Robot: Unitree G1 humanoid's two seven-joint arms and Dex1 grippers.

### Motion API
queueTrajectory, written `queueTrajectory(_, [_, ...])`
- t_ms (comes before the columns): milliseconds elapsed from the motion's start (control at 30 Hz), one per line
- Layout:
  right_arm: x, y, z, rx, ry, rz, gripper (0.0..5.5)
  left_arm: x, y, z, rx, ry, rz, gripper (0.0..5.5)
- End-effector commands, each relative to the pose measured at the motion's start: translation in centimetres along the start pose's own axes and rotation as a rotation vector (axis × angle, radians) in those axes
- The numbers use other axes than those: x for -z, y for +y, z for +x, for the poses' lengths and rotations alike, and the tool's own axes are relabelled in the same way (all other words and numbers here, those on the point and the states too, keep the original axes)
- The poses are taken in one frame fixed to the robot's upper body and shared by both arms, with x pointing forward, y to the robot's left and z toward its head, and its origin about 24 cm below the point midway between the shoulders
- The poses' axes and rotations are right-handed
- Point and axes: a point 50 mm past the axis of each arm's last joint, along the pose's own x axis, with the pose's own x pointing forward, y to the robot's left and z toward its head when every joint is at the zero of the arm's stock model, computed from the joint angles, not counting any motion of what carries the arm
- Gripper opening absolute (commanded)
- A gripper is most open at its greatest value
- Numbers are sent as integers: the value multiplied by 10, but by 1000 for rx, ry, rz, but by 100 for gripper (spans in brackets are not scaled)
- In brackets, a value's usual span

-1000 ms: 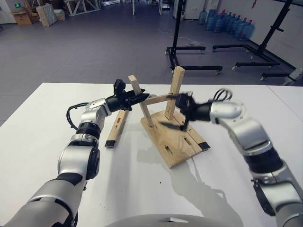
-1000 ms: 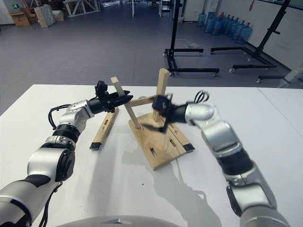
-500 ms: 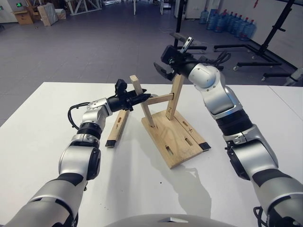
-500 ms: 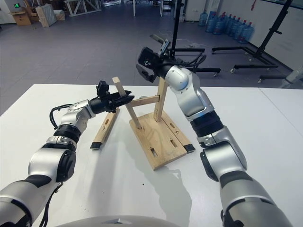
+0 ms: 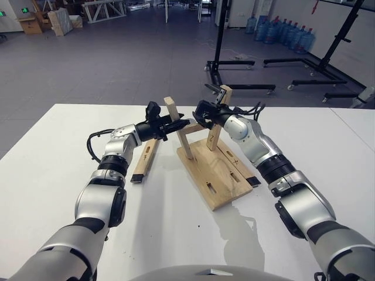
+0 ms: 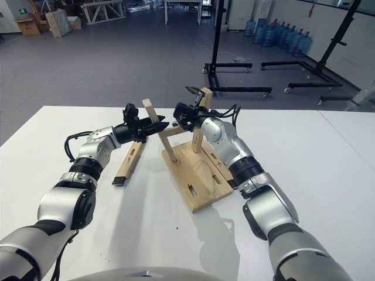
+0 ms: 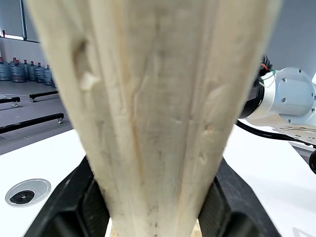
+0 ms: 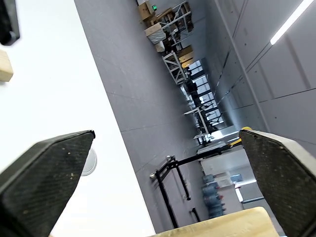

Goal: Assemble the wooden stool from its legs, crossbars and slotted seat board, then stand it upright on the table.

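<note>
steadying the build | pale wooden spare leg (image 5: 145, 161) laid flat on white table (image 5: 58, 175), set aside | left gripper (image 5: 183, 123) clamped on tilted wooden leg (image 5: 185, 146) so it is kept in its slot | short wooden crossbar (image 5: 198, 126) bridged between legs | right gripper (image 5: 199, 114) held at crossbar, jaws wide, nothing gripped | upright second wooden leg (image 5: 214, 136) | light slotted seat board (image 5: 217, 172) laid flat mid-table, stool judged half built

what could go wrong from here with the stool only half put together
1. The left hand is shut on the leaning leg, which stands tilted on the seat board; letting go may let it and the crossbar tip over.
2. The right hand is open close by the other leg; a bump could knock that leg off the board.
3. Nothing pins the seat board, so pushing on the legs may slide it across the table.
</note>
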Motion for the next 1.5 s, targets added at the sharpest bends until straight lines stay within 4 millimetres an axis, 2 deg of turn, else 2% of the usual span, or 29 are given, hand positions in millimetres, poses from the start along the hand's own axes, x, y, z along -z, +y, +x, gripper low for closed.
queueTrajectory(33, [46, 120, -40, -398, 193, 61, 540, 54, -23, 6, 86, 180, -102, 202])
queueTrajectory(100, [42, 115, -37, -366, 178, 105, 540, 57, -25, 9, 83, 197, -105, 202])
queueTrajectory(167, [35, 95, -29, -285, 149, 199, 540, 51, -23, 11, 66, 180, -104, 202])
queueTrajectory(300, [14, 23, -13, -80, 55, 364, 540, 38, -21, 12, 68, 221, 23, 202])
queueTrajectory(367, [4, 2, -12, -43, 17, 377, 540, 38, -23, 16, 75, 261, 64, 202])
queueTrajectory(433, [-5, -11, -11, -29, -9, 360, 540, 39, -24, 19, 83, 272, 63, 202])
queueTrajectory(567, [-14, -21, -12, -9, -21, 266, 540, 49, -26, 18, 79, 288, 29, 202])
queueTrajectory(633, [-18, -37, -13, 37, -24, 232, 540, 52, -26, 15, 71, 293, 24, 202])
queueTrajectory(867, [-31, -92, -19, 168, -36, 148, 540, 38, -19, 12, 43, 245, 36, 202])
queueTrajectory(967, [-29, -105, -24, 176, -24, 109, 540, 35, -17, 12, 36, 238, 42, 202])
queueTrajectory(1000, [-27, -103, -25, 163, -17, 101, 540, 34, -17, 11, 34, 236, 43, 202])
queueTrajectory(1100, [-12, -78, -28, 75, 20, 93, 540, 34, -17, 11, 31, 235, 43, 202])
queueTrajectory(1233, [12, -14, -36, -94, 77, 131, 540, 36, -18, 12, 34, 235, 43, 202])
queueTrajectory(1300, [33, 33, -44, -201, 154, 119, 540, 39, -20, 14, 43, 241, 45, 202])
queueTrajectory(1367, [50, 65, -52, -280, 212, 94, 540, 42, -22, 16, 51, 250, 49, 202])
queueTrajectory(1433, [56, 79, -57, -309, 231, 98, 540, 43, -24, 18, 56, 254, 51, 202])
queueTrajectory(1500, [57, 81, -57, -308, 230, 110, 540, 44, -25, 19, 59, 255, 48, 202])
